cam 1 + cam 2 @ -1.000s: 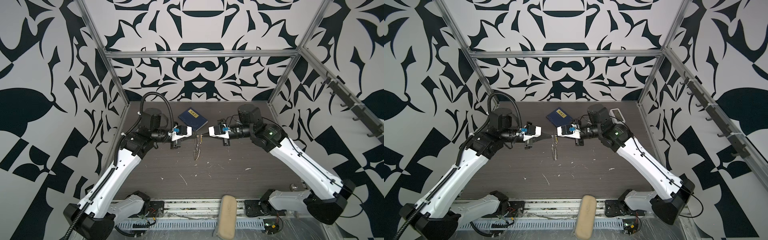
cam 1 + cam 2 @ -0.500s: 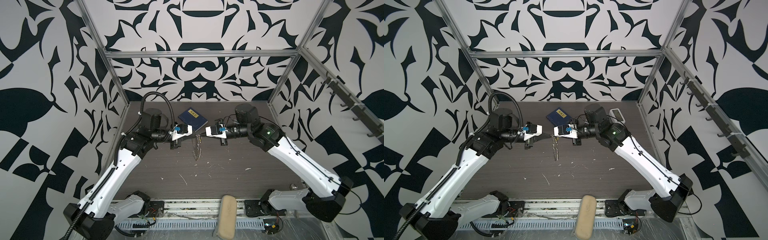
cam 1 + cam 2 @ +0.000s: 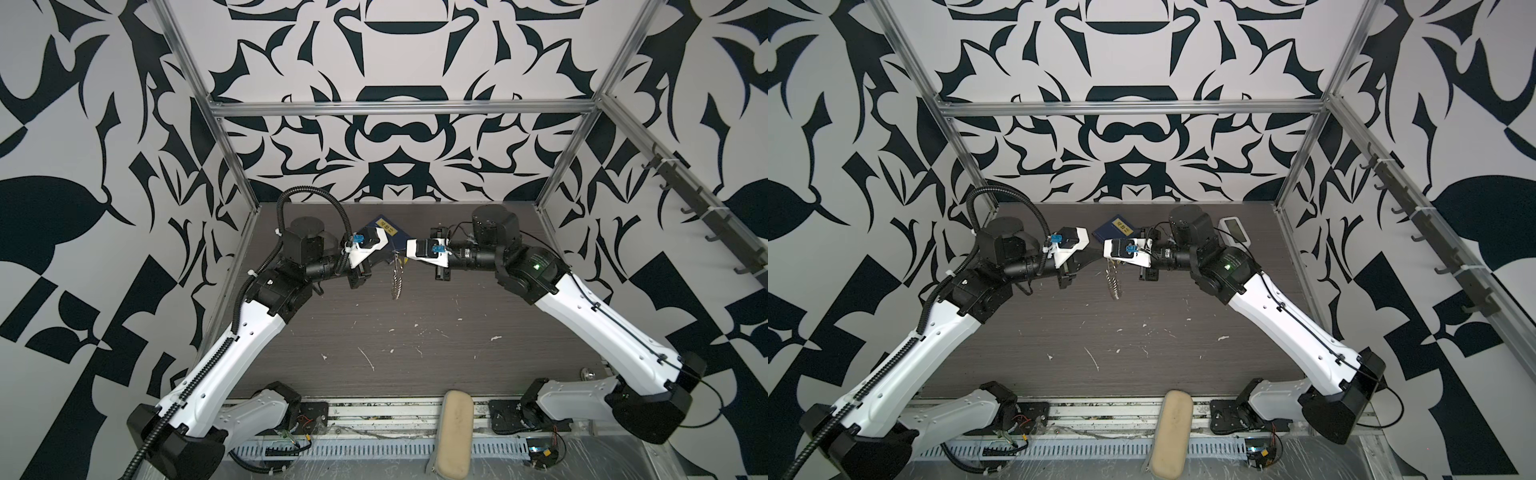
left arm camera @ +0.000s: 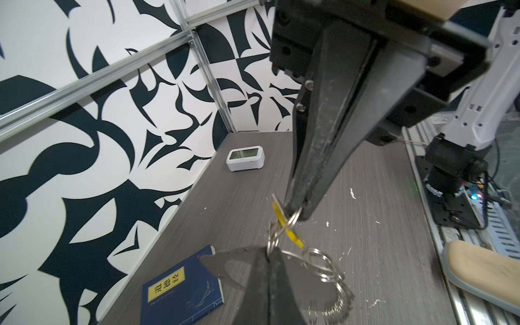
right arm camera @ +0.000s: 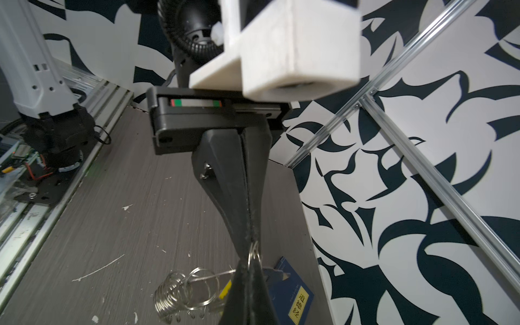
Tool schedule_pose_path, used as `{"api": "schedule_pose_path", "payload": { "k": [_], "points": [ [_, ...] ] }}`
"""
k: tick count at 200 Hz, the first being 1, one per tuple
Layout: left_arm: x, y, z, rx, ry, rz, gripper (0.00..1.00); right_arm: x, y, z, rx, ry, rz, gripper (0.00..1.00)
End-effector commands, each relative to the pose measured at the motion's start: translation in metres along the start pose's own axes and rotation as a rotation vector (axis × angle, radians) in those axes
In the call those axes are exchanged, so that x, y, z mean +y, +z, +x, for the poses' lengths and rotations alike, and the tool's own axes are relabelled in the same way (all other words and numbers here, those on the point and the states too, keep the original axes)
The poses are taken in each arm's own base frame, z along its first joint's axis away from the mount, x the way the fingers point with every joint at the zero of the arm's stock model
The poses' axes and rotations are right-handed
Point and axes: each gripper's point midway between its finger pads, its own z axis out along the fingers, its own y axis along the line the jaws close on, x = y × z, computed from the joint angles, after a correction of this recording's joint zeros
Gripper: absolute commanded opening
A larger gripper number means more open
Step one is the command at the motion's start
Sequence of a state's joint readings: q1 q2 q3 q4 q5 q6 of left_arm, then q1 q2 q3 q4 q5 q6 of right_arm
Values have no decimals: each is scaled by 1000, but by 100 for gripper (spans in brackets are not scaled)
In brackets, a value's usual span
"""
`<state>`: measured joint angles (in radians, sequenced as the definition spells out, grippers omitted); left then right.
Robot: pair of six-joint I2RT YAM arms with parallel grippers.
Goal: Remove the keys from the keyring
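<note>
Left gripper is raised off the table and reaches in toward centre. Its jaws are pressed together on a strand of the keyring, just where the wire meets a pair of small rings. This reads as the anchoring grip, holding the loop clear of the table so the other arm has something to pull against. Centre: in both top views the keyring's bunch of silver rings dangles free below the two fingertips, above the table and not touching it. The slack is probably left so the weight keeps the wire taut. The keys are a single yellow tag with a small silver ring. They sit tilted in the short gap between the tips and are not yet off the loop. Right gripper comes in from the opposite side, nose to nose with the left. It appears clamped on the tag's little ring, though the contact is small and partly hidden. The opposed grips suggest the tag's ring must be worked along and off the wire. A blue book lies flat on the table below and behind the tips, out of the way. Farther right a white clock stands by the wall.
</note>
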<state>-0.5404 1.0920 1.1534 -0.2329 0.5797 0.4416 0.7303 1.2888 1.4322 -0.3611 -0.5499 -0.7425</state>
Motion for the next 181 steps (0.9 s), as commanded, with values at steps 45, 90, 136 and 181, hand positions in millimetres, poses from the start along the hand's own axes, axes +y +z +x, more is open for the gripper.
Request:
{"api": "schedule_pose_path", "payload": {
  "k": [45,90,136,181],
  "points": [
    [28,3,-57,-188,-38,-178,0,-11,1,-24,-36,32,85,0],
    [34,8,-69,-235,-84,-205,0,-7,2,-17,-9,60,75,0],
    [39,9,-75,-260,-104,-231,0,-1,2,-13,7,67,62,0],
    [36,8,-79,-268,-99,-214,0,-2,1,-15,3,65,68,12]
  ]
}}
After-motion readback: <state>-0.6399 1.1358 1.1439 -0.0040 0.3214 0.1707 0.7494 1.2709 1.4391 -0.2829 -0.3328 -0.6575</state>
